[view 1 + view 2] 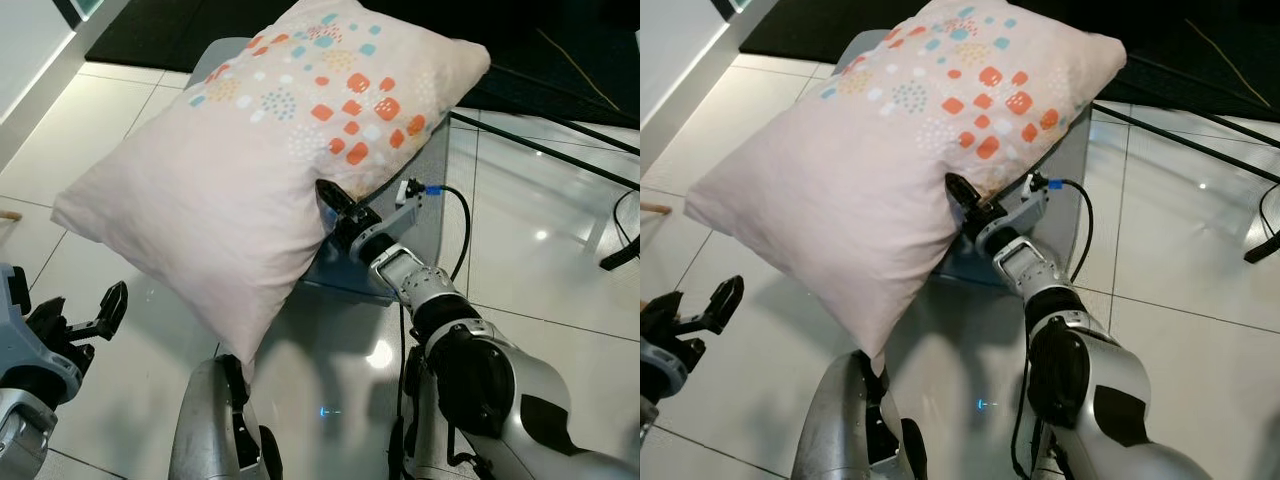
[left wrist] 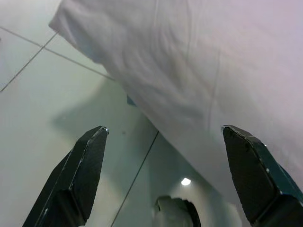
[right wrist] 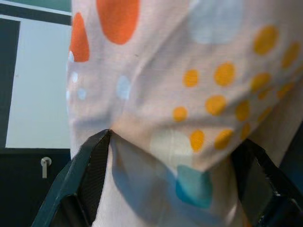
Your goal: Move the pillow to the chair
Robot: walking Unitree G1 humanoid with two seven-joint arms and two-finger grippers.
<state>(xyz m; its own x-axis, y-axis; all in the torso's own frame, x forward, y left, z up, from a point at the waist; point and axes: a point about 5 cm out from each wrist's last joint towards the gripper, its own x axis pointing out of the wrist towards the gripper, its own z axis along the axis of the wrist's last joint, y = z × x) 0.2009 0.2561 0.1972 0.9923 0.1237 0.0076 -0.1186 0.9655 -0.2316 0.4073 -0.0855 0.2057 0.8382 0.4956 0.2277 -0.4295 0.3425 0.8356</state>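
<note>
Pale pillow (image 1: 240, 170) slanted diagonally, right hand (image 1: 333, 205) gripping

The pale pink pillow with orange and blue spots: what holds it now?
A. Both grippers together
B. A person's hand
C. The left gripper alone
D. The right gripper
D: the right gripper pinches the pale pink spotted pillow at its edge, while the left gripper hangs open, apart from it.
</note>
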